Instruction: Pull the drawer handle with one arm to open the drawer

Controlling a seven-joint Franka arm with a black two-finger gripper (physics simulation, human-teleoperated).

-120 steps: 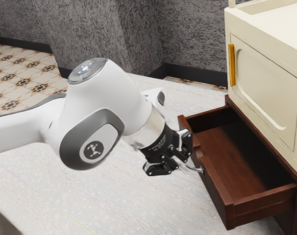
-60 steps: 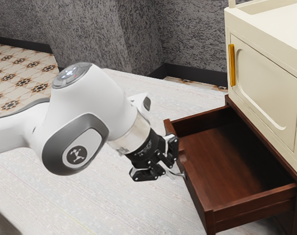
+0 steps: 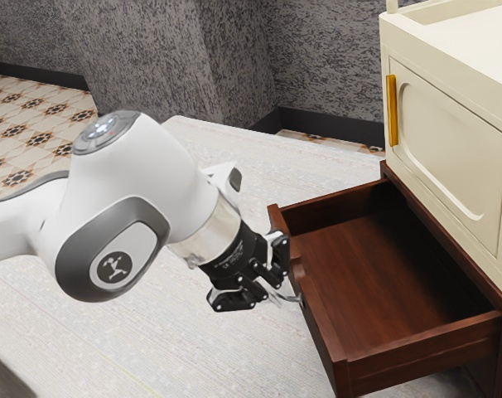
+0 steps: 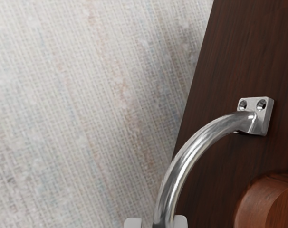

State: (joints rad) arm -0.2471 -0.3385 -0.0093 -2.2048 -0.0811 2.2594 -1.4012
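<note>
So the silver handle [image 4: 187, 154] is pinched by the black gripper [image 3: 273, 293], seemingly from both sides, and the drawer [image 3: 318, 336] is slid well out at the exterior view's right.

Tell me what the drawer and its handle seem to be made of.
Drawer: reddish-brown wood with a smooth stained finish, judging by the streaky grain. Handle: polished metal, judging by its bright streaked reflections; whether steel or chrome plating, I can't tell.

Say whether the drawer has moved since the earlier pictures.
Yes, the drawer has slid farther out from the cream cabinet, toward the exterior view's left.
</note>
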